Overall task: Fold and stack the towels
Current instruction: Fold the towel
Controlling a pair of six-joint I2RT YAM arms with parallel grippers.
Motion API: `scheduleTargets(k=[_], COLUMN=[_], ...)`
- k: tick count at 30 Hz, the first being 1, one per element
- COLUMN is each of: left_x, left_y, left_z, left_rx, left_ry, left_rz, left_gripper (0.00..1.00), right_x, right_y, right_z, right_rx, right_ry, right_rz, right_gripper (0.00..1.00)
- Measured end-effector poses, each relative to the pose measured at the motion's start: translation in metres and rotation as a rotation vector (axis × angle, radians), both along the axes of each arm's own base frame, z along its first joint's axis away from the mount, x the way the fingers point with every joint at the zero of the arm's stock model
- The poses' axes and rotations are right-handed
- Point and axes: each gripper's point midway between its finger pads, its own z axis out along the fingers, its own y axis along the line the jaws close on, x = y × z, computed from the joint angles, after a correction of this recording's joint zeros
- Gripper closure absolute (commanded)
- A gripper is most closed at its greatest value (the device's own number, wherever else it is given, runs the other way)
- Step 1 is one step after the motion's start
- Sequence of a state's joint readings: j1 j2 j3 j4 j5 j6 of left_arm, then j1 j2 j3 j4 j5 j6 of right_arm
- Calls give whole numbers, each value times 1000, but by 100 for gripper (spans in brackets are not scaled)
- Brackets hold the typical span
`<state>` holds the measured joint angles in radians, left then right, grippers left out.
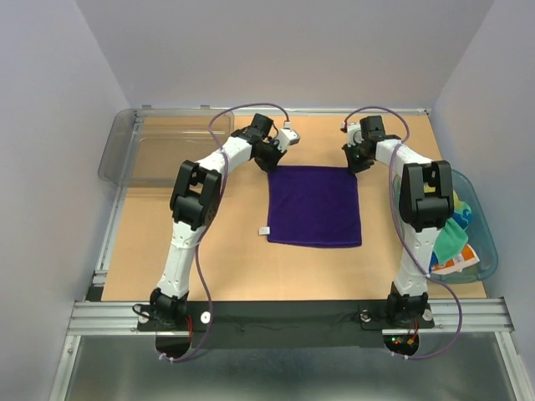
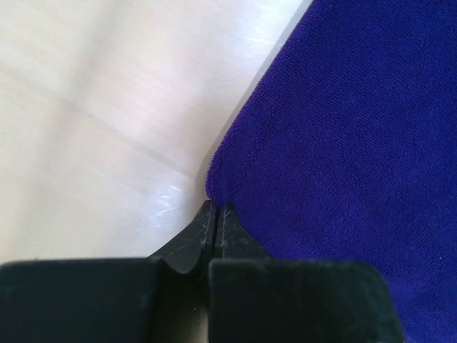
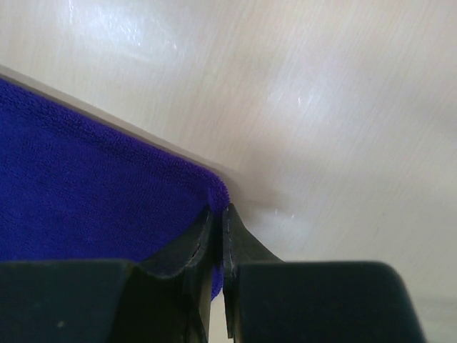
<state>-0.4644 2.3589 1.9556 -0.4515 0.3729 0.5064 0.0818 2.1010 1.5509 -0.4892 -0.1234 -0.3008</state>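
Left gripper: jaws pressed together, tips pinching the far left corner of the purple towel, where the cloth puckers.
Right gripper: jaws clamped on the far right corner, a sliver of purple showing between the fingers.
Purple towel: spread flat and square in the middle of the table, between the two arms.
Teal basket: at the table's right edge, holding a mint green towel among other cloths.
Clear bin: at the far left corner.
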Motion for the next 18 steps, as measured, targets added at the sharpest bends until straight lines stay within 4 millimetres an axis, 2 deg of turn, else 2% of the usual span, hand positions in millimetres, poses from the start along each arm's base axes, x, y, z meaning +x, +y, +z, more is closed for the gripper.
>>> scheduleTargets(k=[4, 7, 10, 13, 15, 18], left_x=[7, 10, 13, 11, 7, 2], left_y=[6, 10, 11, 14, 17, 20], left_z=[4, 16, 35, 63, 77, 92], left_rx=[10, 11, -3, -35, -48, -68], left_ry=[-36, -67, -109, -163, -182, -206], left_rz=[31, 52, 72, 94, 106, 123], left_gripper=[100, 100, 100, 100, 100, 100], right_x=[8, 16, 21, 21, 22, 21], right_y=[5, 9, 13, 16, 19, 23], right_z=[7, 16, 23, 29, 38, 60], right_rx=[7, 12, 8, 7, 9, 15], right_ry=[-22, -50, -74, -89, -107, -158], right_rz=[10, 17, 28, 39, 44, 52], right_gripper=[96, 95, 95, 94, 93, 93])
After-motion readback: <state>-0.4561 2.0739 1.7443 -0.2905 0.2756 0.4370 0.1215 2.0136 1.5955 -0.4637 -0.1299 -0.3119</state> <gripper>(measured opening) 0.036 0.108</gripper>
